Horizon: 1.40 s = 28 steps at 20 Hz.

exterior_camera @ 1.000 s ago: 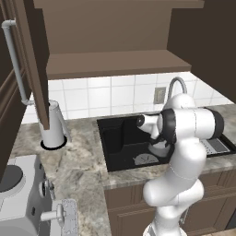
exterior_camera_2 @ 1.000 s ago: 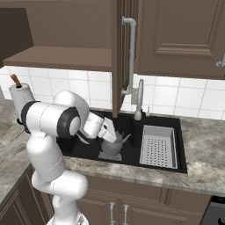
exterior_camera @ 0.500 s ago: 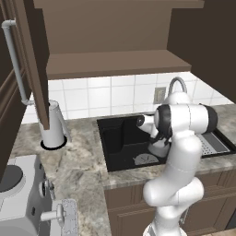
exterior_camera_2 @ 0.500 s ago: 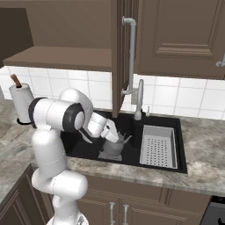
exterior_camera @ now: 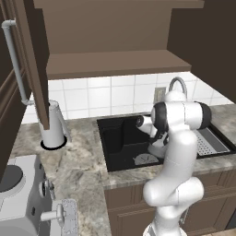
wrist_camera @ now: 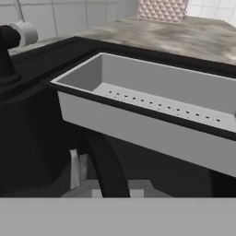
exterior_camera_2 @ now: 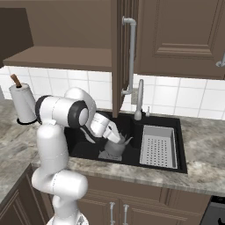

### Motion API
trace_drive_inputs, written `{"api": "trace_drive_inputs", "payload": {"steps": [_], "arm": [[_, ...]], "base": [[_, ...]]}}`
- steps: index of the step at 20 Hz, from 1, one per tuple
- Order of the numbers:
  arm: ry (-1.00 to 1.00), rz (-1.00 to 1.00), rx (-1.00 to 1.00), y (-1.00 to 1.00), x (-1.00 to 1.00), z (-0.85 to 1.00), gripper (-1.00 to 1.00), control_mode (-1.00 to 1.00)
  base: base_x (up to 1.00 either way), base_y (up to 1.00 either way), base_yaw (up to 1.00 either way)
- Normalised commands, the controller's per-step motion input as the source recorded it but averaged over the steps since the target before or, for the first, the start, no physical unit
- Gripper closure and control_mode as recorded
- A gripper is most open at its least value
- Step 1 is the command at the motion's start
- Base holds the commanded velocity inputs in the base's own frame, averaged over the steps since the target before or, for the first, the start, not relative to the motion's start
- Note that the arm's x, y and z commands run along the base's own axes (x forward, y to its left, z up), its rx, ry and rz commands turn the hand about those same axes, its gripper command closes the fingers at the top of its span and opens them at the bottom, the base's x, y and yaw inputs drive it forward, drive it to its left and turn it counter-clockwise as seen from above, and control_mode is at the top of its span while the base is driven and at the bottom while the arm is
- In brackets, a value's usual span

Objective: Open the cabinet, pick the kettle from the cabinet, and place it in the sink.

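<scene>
The black sink [exterior_camera: 120,140] [exterior_camera_2: 83,147] is set in the grey marbled counter. The dark grey kettle [exterior_camera: 159,150] [exterior_camera_2: 115,150] stands low in the basin, left of the tray. My gripper [exterior_camera: 156,138] [exterior_camera_2: 117,137] reaches down onto its top and is shut on the arched handle. In the hand view that dark kettle handle [wrist_camera: 105,166] curves up from the bottom centre over the kettle's grey body [wrist_camera: 87,186]; my fingertips are hidden there. The cabinet [exterior_camera: 115,64] hangs above with its door [exterior_camera: 33,60] [exterior_camera_2: 117,52] swung open and its shelf bare.
A grey perforated tray [exterior_camera_2: 158,147] [wrist_camera: 152,106] [exterior_camera: 209,140] fills the sink's right part, close beside the kettle. The faucet [exterior_camera_2: 139,99] [exterior_camera: 177,85] rises behind the basin. A paper-towel roll [exterior_camera: 53,124] [exterior_camera_2: 23,104] stands on the counter to the left. A coffee machine is at front left.
The arm's elbow has swung slightly toward the sink. The gripper and the kettle have stayed almost in place in the basin.
</scene>
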Motion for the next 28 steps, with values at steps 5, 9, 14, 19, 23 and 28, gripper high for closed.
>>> {"api": "trace_drive_inputs", "payload": {"steps": [5,9,14,19,23,28], "arm": [[0.00,0.00,0.00,0.00,0.02,-0.31,1.00,-1.00],[-0.01,-0.01,0.02,0.00,0.09,-0.25,1.00,-1.00],[-0.01,-0.01,0.01,0.00,0.10,-0.22,1.00,-1.00],[-0.05,-0.01,0.01,0.00,0.08,-0.23,1.00,-1.00],[-0.09,-0.02,0.02,0.00,0.03,-0.24,1.00,-1.00],[-0.12,-0.04,0.02,0.00,0.00,-0.27,1.00,-1.00]], "base": [[0.00,0.00,0.00],[0.00,0.00,0.00],[0.00,0.00,0.00],[0.00,0.00,0.00],[0.00,0.00,0.00],[0.00,0.00,0.00]]}}
